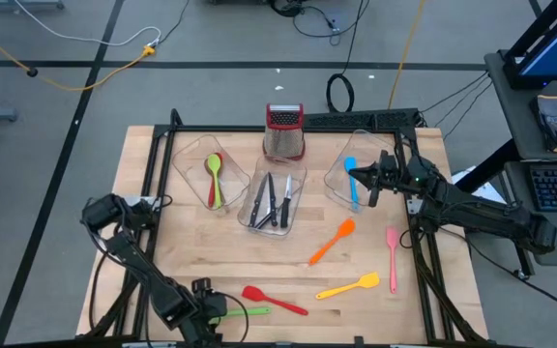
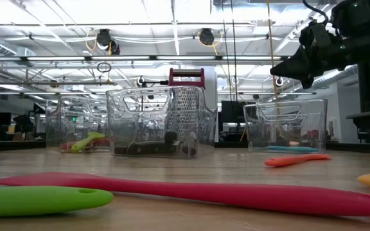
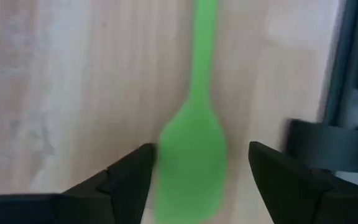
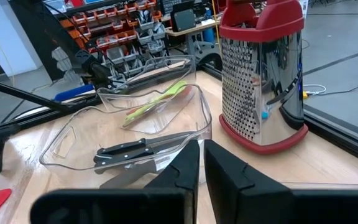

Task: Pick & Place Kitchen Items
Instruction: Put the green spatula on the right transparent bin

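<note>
High view: left pincer (image 1: 204, 311) sits low at the worktop's (image 1: 143, 208) near edge, over the head end of the green spatula (image 1: 243, 311), whose handle points toward the red spatula (image 1: 274, 300) just beside it. The left wrist view alone shows the fingers (image 3: 126, 180) spread wide, one on each side of the green blade, not touching it; the spatula lies flat on the wood.

Right pincer (image 1: 368, 184) hangs above the right tub (image 1: 339, 166), which holds a blue utensil (image 1: 352, 180). The right wrist view shows its jaws nearly together with nothing between them, and looks across to the middle tub (image 4: 129, 146) holding black-handled knives (image 4: 124, 149), the box grater (image 4: 263, 71) upright beside it, and the far tub with a green utensil.

High view only: orange spatula (image 1: 332, 241), yellow spoon (image 1: 348, 286) and pink spatula (image 1: 393, 257) lie loose on the worktop's right half, apart from each other. The left tub (image 1: 193, 159) holds a red spoon and a green spoon (image 1: 215, 174) side by side.

Low view: red and green spatulas fill the foreground, with the three tubs in a row behind and the grater's red top rising over the middle one.
</note>
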Robot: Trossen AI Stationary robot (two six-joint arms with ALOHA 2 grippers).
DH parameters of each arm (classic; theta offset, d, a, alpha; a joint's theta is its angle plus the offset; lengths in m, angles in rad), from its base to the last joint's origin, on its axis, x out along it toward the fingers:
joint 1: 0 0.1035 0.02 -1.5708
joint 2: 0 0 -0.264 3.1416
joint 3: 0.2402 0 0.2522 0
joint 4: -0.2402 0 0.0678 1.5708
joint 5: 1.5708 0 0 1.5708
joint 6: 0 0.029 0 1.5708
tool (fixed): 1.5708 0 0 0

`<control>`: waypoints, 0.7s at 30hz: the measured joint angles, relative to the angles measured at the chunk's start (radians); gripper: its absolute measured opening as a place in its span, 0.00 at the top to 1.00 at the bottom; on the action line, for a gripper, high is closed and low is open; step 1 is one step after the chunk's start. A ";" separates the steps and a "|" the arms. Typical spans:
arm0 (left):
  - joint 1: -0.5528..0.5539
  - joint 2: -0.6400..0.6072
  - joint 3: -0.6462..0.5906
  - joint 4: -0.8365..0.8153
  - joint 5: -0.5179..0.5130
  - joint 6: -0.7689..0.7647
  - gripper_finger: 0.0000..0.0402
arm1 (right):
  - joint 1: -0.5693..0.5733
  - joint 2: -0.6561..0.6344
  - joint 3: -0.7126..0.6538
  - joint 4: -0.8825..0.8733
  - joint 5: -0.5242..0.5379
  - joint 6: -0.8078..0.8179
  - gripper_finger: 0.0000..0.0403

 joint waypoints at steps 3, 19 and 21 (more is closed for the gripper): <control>0.000 0.039 -0.007 0.017 0.027 0.000 0.34 | 0.000 0.000 0.000 -0.001 0.000 0.000 0.96; 0.001 0.077 -0.003 -0.019 -0.020 0.078 0.82 | 0.000 0.000 0.000 0.002 -0.005 0.023 0.96; 0.003 0.077 -0.003 -0.012 -0.017 0.073 0.88 | 0.000 0.000 0.000 0.002 -0.007 0.024 0.96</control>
